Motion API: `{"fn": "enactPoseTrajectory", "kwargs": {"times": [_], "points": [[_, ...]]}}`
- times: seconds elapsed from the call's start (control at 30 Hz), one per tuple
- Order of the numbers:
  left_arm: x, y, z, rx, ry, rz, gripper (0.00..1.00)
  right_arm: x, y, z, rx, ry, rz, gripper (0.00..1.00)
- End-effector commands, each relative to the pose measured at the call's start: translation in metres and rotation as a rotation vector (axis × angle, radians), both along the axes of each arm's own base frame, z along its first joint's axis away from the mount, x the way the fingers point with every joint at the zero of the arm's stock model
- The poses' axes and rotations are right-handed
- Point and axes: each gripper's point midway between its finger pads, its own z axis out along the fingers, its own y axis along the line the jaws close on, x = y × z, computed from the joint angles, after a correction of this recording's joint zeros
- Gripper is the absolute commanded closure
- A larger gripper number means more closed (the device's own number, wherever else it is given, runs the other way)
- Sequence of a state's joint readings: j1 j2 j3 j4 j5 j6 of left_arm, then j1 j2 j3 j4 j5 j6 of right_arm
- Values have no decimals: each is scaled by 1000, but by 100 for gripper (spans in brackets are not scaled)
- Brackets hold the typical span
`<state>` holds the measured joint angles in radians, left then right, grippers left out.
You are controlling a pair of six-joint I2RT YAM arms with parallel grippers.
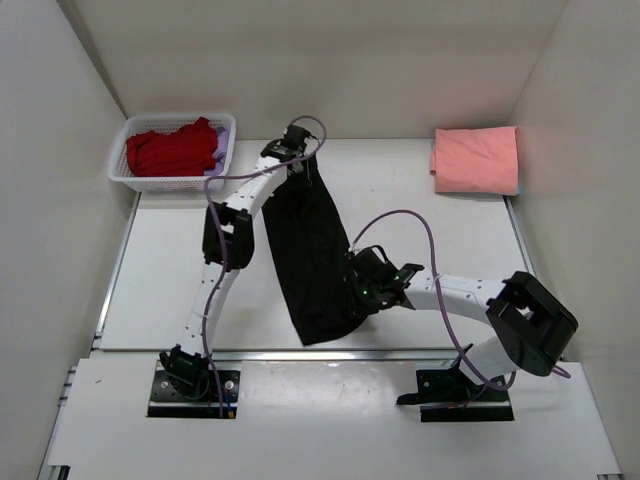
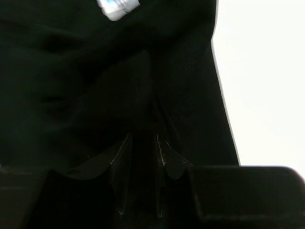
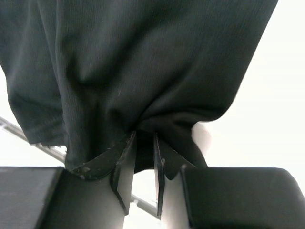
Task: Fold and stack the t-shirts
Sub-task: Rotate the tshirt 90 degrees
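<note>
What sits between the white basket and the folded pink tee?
Top view: the left gripper, part open over the upper end of the black tee; the rest is bare table.

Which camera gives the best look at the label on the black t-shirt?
The left wrist view: the blue-white label sits at its top edge, large though blurred. The top view shows the black t-shirt stretched out, label too small to make out. The right wrist view shows only fabric.
</note>
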<state>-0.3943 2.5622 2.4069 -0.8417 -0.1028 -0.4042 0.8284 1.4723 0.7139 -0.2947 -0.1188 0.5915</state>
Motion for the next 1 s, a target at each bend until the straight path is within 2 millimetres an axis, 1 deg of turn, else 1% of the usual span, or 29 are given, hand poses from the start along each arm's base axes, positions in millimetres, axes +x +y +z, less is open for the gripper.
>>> {"fn": "enactPoseTrajectory", "kwargs": {"times": [0.0, 0.03, 0.1, 0.13, 0.17, 0.2, 0.23, 0.3, 0.37, 0.4, 0.43, 0.47, 0.5, 0.53, 0.57, 0.6, 0.63, 0.73, 0.77, 0.8, 0.83, 0.87, 0.9, 0.93, 0.97], "points": [[-11, -6, -10, 69, 58, 15, 64, -16, -23, -13, -70, 6, -1, 81], [-12, -8, -19, 72, 78, 13, 64, -16, -24, -10, -56, 0, -14, 80], [-22, -17, -35, 48, 127, -8, 64, -17, -30, -13, -54, -7, -24, 80], [-27, -17, -44, 45, 149, -9, 64, -14, -27, -8, -32, -23, -30, 80], [-26, -22, -42, 12, 145, -16, 65, -17, -30, -10, -34, -21, -30, 80], [-35, -29, -53, -10, 174, -33, 65, -17, -31, -11, -30, -21, -31, 79], [-39, -33, -57, -16, 183, -43, 65, -21, -35, -14, -38, -5, -34, 80], [-41, -50, -60, -61, 189, -94, 65, -20, -30, -11, -15, -17, -20, 79], [-38, -66, -58, -113, 186, -115, 64, -23, -25, -12, 7, -5, -7, 79], [-39, -71, -61, -137, 196, -122, 65, -25, -22, -12, 11, -5, 9, 79], [-35, -78, -58, -178, 189, -125, 64, -26, -20, -12, 19, -4, 11, 79], [-36, -81, -60, -193, 196, -128, 65, -30, -18, -15, 17, 10, 20, 79], [-33, -87, -56, -232, 184, -139, 64, -32, -15, -15, 18, 10, 24, 77], [-29, -86, -56, -256, 176, -147, 65, -37, -14, -18, 22, 27, 24, 78], [-32, -90, -61, -261, 185, -157, 65, -39, -10, -20, 33, 27, 32, 78], [-28, -91, -57, -272, 169, -159, 65, -43, -8, -23, 33, 45, 35, 78], [-23, -91, -56, -278, 150, -165, 65, -45, -3, -22, 51, 48, 31, 78], [-11, -103, -32, -293, 63, -225, 64, -47, 2, -26, 34, 41, 65, 76], [-2, -102, -13, -297, 9, -244, 64, -43, 4, -22, 23, 24, 61, 76], [4, -105, 9, -313, -35, -247, 64, -42, 0, -23, 4, 19, 56, 76], [13, -103, 35, -334, -96, -255, 64, -35, 2, -14, 4, -8, 53, 74], [16, -108, 68, -375, -151, -272, 66, -28, 4, -4, 14, -34, 50, 72], [20, -105, 105, -417, -220, -279, 68, -18, 4, 6, 0, -63, 42, 68], [20, -103, 112, -430, -228, -277, 69, -14, -3, 12, -23, -80, 29, 67], [18, -98, 147, -454, -282, -289, 71, -3, 2, 33, -1, -133, 36, 61]]}}
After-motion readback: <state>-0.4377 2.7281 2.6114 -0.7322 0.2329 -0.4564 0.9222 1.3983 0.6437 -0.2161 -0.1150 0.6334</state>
